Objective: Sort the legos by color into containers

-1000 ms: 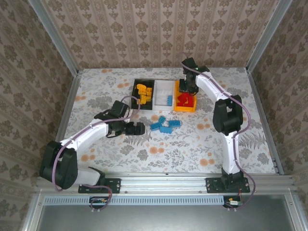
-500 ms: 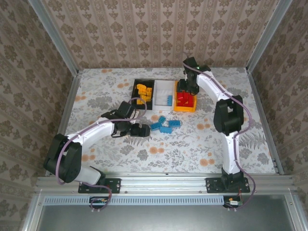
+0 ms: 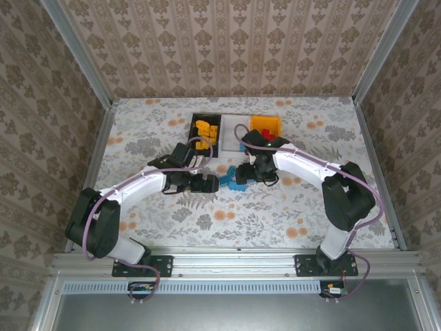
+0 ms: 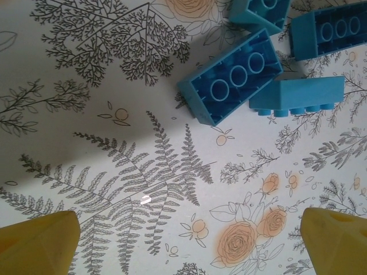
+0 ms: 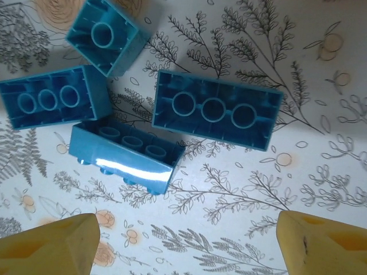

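From above, the black bin (image 3: 195,121) holds yellow bricks (image 3: 204,129), the white bin (image 3: 229,123) stands between it and the orange bin (image 3: 265,122), and both arms hang over blue bricks (image 3: 234,179) clustered on the floral table (image 3: 138,131) near the bins. The wrist views add what the overhead lacks: 4 glossy plastic blocks, 3 lying studs-down with round tubes showing in their hollow undersides, plus a tipped brick (image 5: 126,154) on its side. The left gripper (image 4: 189,246) and right gripper (image 5: 189,246) each show blunt yellow fingertips spread wide, clear of the cluster and holding nothing.
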Motion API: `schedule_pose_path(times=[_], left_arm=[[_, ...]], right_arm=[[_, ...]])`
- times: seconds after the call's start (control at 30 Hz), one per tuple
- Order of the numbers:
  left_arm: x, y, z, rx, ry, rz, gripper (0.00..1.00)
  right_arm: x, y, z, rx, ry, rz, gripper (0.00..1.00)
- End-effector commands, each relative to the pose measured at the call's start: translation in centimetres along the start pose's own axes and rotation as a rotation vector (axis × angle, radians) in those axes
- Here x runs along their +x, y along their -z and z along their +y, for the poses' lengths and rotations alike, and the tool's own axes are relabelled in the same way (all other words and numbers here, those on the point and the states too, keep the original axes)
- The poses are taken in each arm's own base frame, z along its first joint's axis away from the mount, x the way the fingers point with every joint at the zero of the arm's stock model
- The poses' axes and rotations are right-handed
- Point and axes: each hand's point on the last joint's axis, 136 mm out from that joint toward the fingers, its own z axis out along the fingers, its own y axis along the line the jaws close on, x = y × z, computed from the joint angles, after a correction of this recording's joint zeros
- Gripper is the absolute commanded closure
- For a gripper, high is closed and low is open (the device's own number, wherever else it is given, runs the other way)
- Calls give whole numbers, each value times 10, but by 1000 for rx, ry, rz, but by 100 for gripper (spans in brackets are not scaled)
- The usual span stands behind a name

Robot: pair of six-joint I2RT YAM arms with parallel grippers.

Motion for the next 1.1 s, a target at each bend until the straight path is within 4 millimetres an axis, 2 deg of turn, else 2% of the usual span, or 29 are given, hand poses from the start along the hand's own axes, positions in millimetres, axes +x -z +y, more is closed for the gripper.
schedule_pose_path(times=[0.0, 0.23, 0.43, 0.6, 0.77, 0.97, 1.07], left_arm=[[-6, 12, -12, 30, -3, -35, 0], [8, 22, 1, -12, 0, -41, 0], [8, 25, 8, -20, 8, -45, 0], [6, 23, 9, -17, 14, -42, 0], [8, 19, 10, -13, 22, -32, 0], [7, 18, 10, -16, 23, -31, 0], [7, 16, 10, -16, 25, -29, 0]], right_arm=[[-18, -4, -6, 51, -27, -45, 18], [-33, -26, -2, 79, -20, -11, 16], [-42, -37, -6, 130, -13, -2, 16], [-44, -43, -12, 168, -8, 5, 16], [-38, -54, -21, 181, -15, 34, 17], [-31, -60, -33, 172, -46, 48, 22], [-29, -61, -36, 167, -53, 50, 31]])
